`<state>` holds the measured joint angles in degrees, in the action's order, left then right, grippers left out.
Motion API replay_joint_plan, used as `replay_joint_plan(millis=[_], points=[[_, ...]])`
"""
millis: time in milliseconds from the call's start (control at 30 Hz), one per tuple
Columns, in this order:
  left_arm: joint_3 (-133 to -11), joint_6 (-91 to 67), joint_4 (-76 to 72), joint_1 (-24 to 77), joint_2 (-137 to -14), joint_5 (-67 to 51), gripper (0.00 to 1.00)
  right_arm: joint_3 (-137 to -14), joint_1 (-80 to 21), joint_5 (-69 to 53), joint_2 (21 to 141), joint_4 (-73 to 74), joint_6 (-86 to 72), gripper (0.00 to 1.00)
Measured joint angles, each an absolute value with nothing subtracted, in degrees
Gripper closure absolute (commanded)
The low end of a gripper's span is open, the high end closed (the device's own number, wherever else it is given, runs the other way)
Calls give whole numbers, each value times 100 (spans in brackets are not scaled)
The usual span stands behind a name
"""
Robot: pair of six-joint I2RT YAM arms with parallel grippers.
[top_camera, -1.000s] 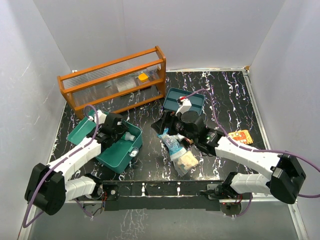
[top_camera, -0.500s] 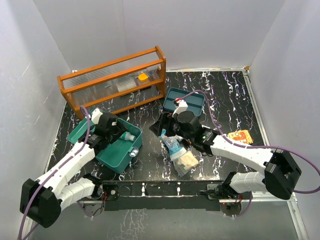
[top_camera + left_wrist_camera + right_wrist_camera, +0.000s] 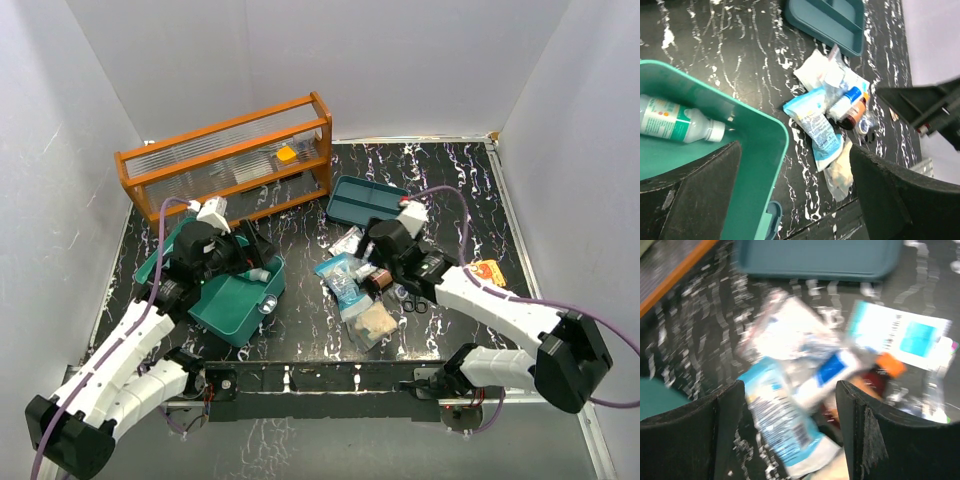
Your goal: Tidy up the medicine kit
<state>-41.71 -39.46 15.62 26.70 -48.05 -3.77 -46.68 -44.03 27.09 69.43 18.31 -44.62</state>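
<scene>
Looking down from above: the medicine kit (image 3: 236, 310) sits open at the left front of the table, its tray insert (image 3: 372, 200) well apart at the back, near the wooden rack (image 3: 225, 160). Loose packets (image 3: 358, 295) lie heaped between the two.
Top view, left gripper (image 3: 248, 245): hovers over the kit's far rim, jaws spread, carrying nothing.
Top view, right gripper (image 3: 368, 262): poised at the heap's far edge, fingers apart, nothing held.
Left wrist: a pale bottle (image 3: 679, 120) lies on its side inside the kit. I judge the next item should go flat beside it, not on top.
Right wrist: badly blurred. A white tube (image 3: 827, 371) lies on top of the heap, so pinching one item alone seems wise.
Hard to make out: printed labels, whatever lies under the heap, and most of the kit's lid behind the left arm.
</scene>
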Motion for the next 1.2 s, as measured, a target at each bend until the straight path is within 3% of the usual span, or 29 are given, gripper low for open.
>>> replay_joint_plan(millis=[300, 767, 1200], points=[[-4488, -3312, 1219, 2670, -4423, -1236, 11, -3835, -3015, 2410, 6412, 2554, -5507, 36], [-4491, -3153, 565, 2670, -3820, -1905, 8, -3297, -2871, 1789, 6702, 2314, -7118, 47], [-4488, -3192, 556, 2670, -3972, -1909, 7, -3116, -2792, 1404, 7063, 1702, -7544, 47]])
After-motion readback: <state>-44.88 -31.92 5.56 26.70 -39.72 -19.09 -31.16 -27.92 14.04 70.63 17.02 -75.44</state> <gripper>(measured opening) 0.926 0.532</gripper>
